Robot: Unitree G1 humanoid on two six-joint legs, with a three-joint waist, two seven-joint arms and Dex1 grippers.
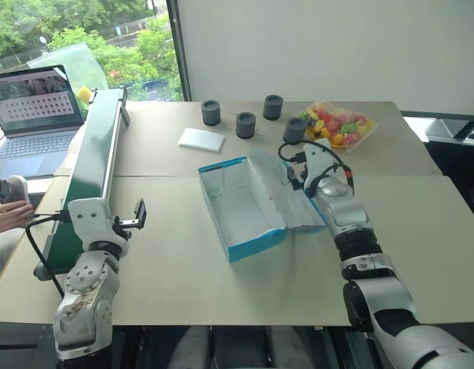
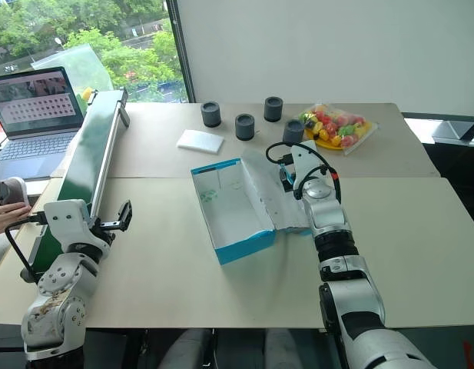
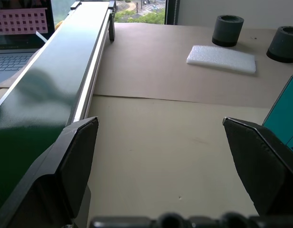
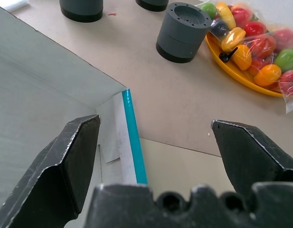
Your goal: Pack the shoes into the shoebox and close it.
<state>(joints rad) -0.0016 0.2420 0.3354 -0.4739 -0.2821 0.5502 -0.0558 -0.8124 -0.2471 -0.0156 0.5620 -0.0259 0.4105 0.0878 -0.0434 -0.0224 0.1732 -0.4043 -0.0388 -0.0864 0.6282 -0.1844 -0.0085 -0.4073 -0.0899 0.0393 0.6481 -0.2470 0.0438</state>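
far left: laptop [image 1: 33,108] open beside green conveyor [image 1: 94,161]. left gripper [image 3: 160,156] hovers above bare table [image 1: 167,261], fingers spread wide, grasping nothing. centre: blue shoebox [image 1: 240,207] on table, empty, white interior showing, lid [image 1: 286,192] folded open toward right. right gripper [image 4: 155,142] poised over lid's far corner, fingers apart, nothing between them. behind box: white pad [image 1: 200,139], four dark cylinders [image 1: 246,124], bagged fruit tray [image 1: 340,127].

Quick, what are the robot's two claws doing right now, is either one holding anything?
Left gripper: open, holding nothing, over bare table.
Right gripper: open, holding nothing, over the edge of the blue shoebox lid.
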